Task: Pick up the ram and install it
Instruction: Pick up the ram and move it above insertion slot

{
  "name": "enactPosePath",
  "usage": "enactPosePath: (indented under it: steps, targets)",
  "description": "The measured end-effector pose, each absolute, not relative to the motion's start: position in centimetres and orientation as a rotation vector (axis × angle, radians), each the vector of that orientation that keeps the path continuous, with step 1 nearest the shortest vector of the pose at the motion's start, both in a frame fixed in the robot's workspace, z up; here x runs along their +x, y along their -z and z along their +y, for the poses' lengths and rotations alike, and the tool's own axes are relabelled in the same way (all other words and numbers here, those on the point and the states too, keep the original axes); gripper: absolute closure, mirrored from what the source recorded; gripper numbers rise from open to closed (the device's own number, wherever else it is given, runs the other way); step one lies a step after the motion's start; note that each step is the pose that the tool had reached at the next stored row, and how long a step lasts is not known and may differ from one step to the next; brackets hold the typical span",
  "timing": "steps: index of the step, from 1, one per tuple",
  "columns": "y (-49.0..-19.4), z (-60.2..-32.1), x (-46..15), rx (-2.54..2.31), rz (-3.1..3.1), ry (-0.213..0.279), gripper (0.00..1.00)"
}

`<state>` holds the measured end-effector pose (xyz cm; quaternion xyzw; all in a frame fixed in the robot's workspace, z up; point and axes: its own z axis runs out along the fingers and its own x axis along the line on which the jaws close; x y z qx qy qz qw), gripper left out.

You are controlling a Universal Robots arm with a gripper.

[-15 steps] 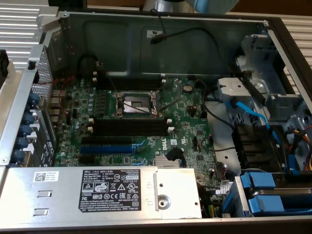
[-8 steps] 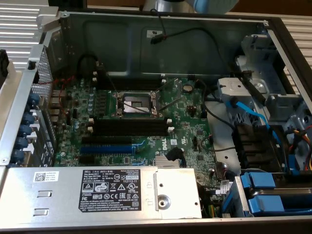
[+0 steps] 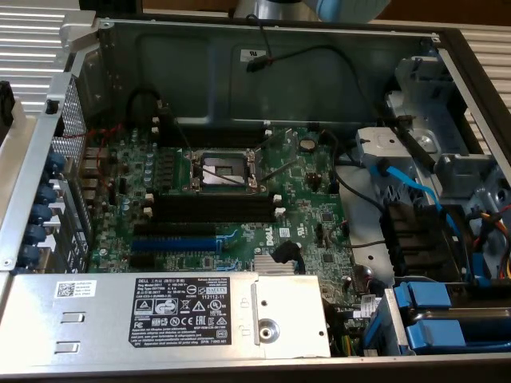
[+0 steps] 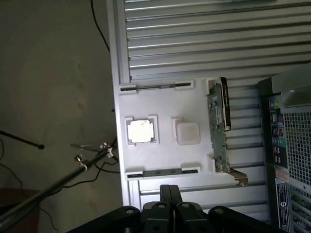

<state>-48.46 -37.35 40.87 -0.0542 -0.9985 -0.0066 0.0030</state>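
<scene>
Dark green, the ram [image 4: 218,131] is standing on edge in the white tray [image 4: 165,155], in the slotted holders along two opposite sides. The end effector [image 4: 167,206] is hanging clenched and empty, well apart from it. An off-centre pinch would be tipping it or jamming it in its holder. The ribbed aluminium table [image 4: 194,43] is bordering a dim floor [image 4: 48,73].

Dull metal case [image 3: 200,64], ribbed metal table [image 4: 194,39], white plastic tray [image 4: 163,104]
</scene>
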Motion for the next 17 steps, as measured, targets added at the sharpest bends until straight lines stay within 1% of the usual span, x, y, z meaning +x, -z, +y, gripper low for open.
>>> enactPosePath:
  steps: [17]
  targets:
    - [-40.87, -37.35, -48.48, -0.51, -3.094, 0.022, 0.9]
